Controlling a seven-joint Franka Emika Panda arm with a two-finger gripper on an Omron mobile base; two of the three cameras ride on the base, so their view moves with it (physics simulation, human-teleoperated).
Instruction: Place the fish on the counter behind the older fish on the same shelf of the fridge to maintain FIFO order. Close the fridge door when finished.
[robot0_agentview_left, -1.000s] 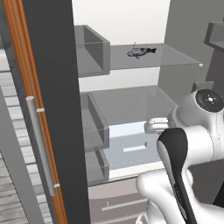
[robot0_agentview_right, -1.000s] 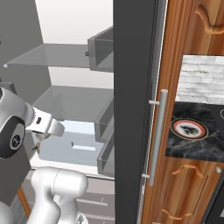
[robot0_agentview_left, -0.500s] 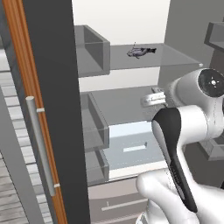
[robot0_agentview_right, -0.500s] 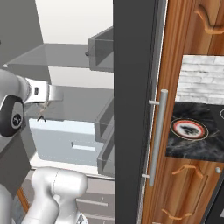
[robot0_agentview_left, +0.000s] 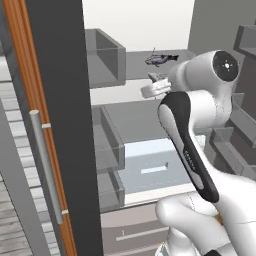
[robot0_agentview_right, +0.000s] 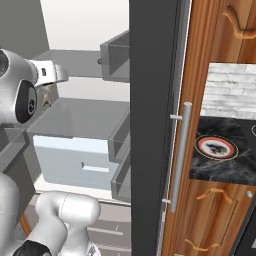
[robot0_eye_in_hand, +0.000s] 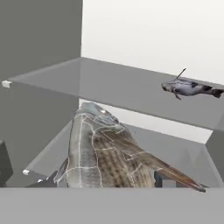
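My gripper (robot0_eye_in_hand: 87, 179) is shut on the fish (robot0_eye_in_hand: 109, 153), whose brown-grey scaled body lies large across the bottom of the hand view. It hangs just in front of the shelf (robot0_eye_in_hand: 109, 83), a little below its front edge. The older fish (robot0_eye_in_hand: 188, 89) lies on that shelf to the right, towards the back wall. In the left base view the older fish (robot0_agentview_left: 161, 59) rests on the shelf (robot0_agentview_left: 135, 62) just above my hand (robot0_agentview_left: 156, 86). In the right base view the hand (robot0_agentview_right: 47, 74) is raised inside the open fridge (robot0_agentview_right: 150, 100).
Grey box-shaped bins (robot0_agentview_left: 105, 57) hang on the open left door (robot0_agentview_left: 60, 125), more on the right door (robot0_agentview_left: 240, 120). A second glass shelf (robot0_agentview_left: 135, 117) and a pale drawer (robot0_agentview_left: 150, 167) lie below. Wooden cabinets (robot0_agentview_right: 200, 75) and a black stovetop (robot0_agentview_right: 217, 147) stand right of the fridge.
The arm has risen from the level of the lower shelf to the top shelf, carrying the fish. The older fish has not moved.
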